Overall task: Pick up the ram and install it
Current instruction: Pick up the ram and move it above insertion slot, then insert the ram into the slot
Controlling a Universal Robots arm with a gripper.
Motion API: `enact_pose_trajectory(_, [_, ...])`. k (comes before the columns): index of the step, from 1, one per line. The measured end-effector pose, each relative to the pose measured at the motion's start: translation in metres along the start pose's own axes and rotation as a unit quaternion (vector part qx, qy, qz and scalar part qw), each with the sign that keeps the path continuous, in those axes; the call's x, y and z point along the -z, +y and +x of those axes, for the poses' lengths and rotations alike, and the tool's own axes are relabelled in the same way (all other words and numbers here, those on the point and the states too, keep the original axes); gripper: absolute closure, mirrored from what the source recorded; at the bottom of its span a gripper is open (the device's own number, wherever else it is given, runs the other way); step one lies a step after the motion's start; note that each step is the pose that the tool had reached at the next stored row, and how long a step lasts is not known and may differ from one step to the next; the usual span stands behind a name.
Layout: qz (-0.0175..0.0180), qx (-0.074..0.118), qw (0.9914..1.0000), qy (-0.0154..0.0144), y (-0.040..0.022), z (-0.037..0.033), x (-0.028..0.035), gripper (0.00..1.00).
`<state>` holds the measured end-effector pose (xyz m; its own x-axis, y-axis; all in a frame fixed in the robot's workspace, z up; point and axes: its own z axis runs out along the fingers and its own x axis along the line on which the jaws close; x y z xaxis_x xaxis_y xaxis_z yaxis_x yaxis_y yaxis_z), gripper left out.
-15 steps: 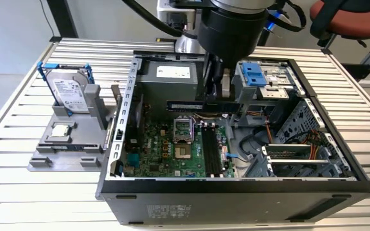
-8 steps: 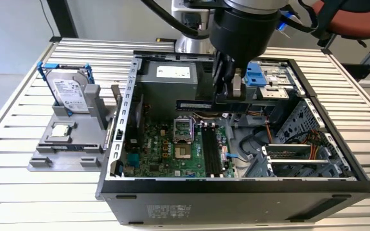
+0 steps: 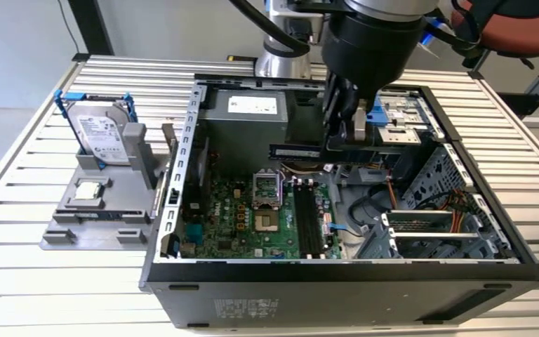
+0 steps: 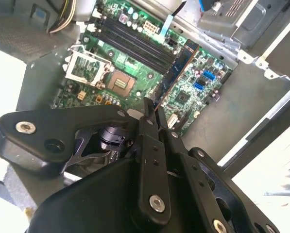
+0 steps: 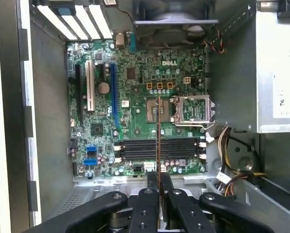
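Gripper (image 5: 159, 182): mine, one item, clamped narrow near the middle of the ram (image 5: 158, 138). I held the ram in the air inside the open computer case (image 3: 344, 288), above the motherboard (image 5: 135, 82) and touching nothing else. Hazards, as I judged them: (1) the memory slots (image 5: 159, 148), black, parallel and empty as far as I could tell, lay below the stick and ran crosswise to it. Any descent in that attitude would have landed its edge across the slot walls rather than in one slot, and could have damaged contacts or latches. (2) With the stick gripped near its middle only, either free end could have pivoted under pressing force, so that one side seated while the other rode up. (3) The processor socket (image 5: 152, 109) and its raised bracket (image 5: 196, 109) sat just beside the slots, and a drifting stick could have struck them. (4) Loose cables (image 5: 230, 145) lay near one end of the slots and could have snagged. Appearance of the ram: a long, thin, dark stick. In the first wrist view it showed edge-on, as little more than a line. In the second wrist view the ram (image 4: 176, 73) showed a dark flat face with a coppery strip along one long edge, its chips too indistinct to count. In the exterior view the ram (image 3: 296, 150) stuck out level from my fingers toward the exterior view's left.
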<state>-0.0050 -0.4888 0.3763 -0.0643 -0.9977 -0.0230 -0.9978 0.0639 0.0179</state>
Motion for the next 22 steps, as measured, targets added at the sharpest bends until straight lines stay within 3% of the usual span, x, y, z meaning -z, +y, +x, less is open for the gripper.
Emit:
enact_pose_trajectory(10, [0.0002,-0.011,0.99994,-0.0001,-0.0195,-0.0029,-0.0002,1.00])
enact_pose_trajectory(16, [0.0003,-0.011,0.99994,-0.0002,-0.0212,-0.0032,-0.0003,1.00])
enact_pose_trajectory(22, [0.0002,-0.011,0.99994,-0.0001,-0.0207,-0.0116,-0.0004,1.00])
